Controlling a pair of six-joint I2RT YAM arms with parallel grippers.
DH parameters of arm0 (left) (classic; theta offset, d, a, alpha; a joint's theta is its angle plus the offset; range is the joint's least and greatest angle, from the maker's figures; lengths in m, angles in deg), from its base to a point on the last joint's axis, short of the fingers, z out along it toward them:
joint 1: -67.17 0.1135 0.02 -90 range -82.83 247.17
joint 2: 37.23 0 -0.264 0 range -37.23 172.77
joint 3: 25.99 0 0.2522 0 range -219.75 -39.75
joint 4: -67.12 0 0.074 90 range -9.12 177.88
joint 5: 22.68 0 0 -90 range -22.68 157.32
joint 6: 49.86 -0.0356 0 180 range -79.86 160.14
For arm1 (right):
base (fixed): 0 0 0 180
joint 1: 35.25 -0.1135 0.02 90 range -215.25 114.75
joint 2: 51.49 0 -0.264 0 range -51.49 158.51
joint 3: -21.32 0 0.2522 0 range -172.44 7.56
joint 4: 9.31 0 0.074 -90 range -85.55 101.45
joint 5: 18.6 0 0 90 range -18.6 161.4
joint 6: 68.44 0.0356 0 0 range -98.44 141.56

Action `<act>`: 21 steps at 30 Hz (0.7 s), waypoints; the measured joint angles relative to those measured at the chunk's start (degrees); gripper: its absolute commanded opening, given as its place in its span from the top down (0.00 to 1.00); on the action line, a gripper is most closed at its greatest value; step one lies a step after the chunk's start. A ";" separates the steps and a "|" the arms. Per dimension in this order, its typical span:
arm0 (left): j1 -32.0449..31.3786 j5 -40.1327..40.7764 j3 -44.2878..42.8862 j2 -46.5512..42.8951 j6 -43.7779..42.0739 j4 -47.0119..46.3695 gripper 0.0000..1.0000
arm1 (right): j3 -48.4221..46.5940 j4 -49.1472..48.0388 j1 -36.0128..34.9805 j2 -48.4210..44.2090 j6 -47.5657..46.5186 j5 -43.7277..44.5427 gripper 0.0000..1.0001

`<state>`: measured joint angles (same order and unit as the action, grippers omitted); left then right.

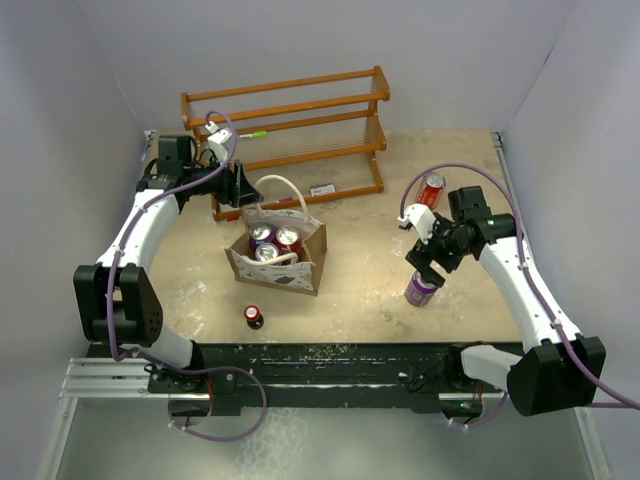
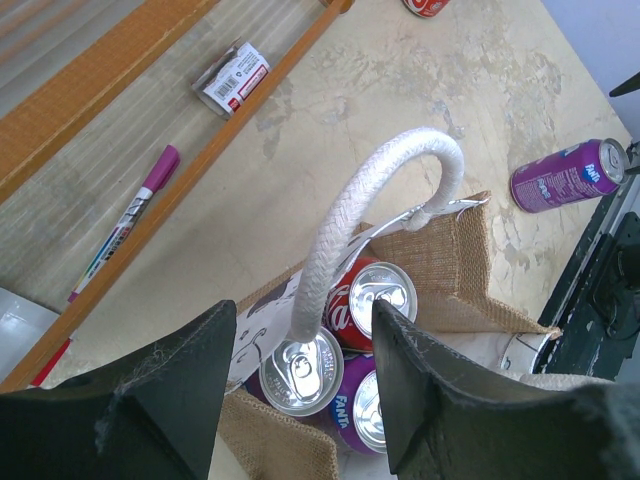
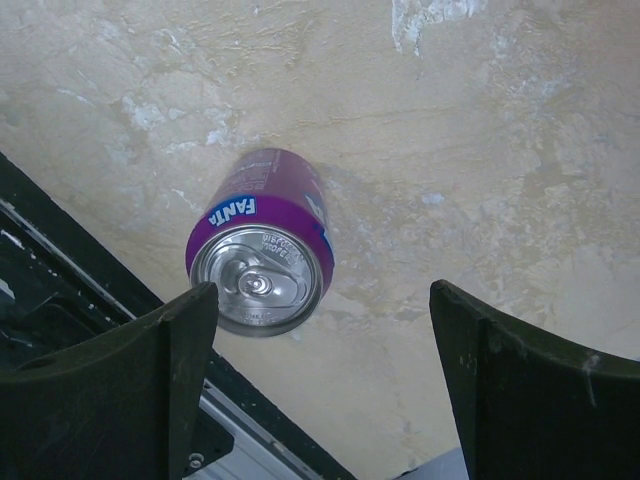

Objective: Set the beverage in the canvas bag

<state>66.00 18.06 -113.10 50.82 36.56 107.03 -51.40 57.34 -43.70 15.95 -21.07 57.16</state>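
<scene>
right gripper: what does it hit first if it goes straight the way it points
Probably the purple can, upright on the table: the open right gripper points at its top, though the can sits off-centre between the fingers.

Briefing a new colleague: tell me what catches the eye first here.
The speckled white canvas bag at mid-table already holds three cans, the left gripper open over its white rope handle. Front right, the right gripper hangs open above an upright purple Fanta can.

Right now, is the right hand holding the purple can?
No, the right hand is open and the purple can stands on the table beneath it.
</scene>
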 measured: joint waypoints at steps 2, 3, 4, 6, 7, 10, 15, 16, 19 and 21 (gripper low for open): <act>0.00 0.00 0.00 0.00 0.00 0.00 0.40 | -0.76 0.50 0.15 -0.02 -0.02 -0.46 0.11; 0.00 0.02 0.00 0.00 0.00 0.00 0.40 | -0.92 0.72 0.15 -0.11 -0.04 -0.72 0.11; 0.00 0.00 0.00 0.00 0.00 0.00 0.40 | -0.92 0.92 0.17 -0.22 -0.04 -1.18 0.10; 0.00 0.00 0.00 0.00 0.00 -0.02 0.40 | -0.92 1.70 0.22 -0.46 -0.11 -2.12 0.09; 0.00 0.00 0.00 0.00 0.00 0.00 0.40 | -0.92 2.19 0.22 -0.61 -0.24 -2.64 0.09; 0.00 0.00 0.00 0.00 0.02 -0.02 0.40 | -0.87 3.85 0.22 -0.72 -1.27 -3.91 0.09; 0.00 0.00 0.00 0.00 0.02 -0.02 0.40 | 0.39 4.00 0.22 -0.44 -1.95 -4.42 0.09; 0.00 -0.02 0.00 0.00 0.02 -0.02 0.40 | 0.52 4.00 0.22 -0.22 -1.95 -4.44 0.09; 0.00 -0.02 0.00 0.00 0.02 -0.02 0.40 | 1.99 2.89 0.22 0.26 -1.92 -4.46 0.09; 0.00 -0.02 0.00 0.00 0.04 -0.02 0.40 | 3.04 2.60 0.22 0.87 -1.92 -4.35 0.10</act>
<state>66.00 18.04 -113.10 50.82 36.61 107.01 -48.36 59.94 -43.48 16.82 -23.00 52.81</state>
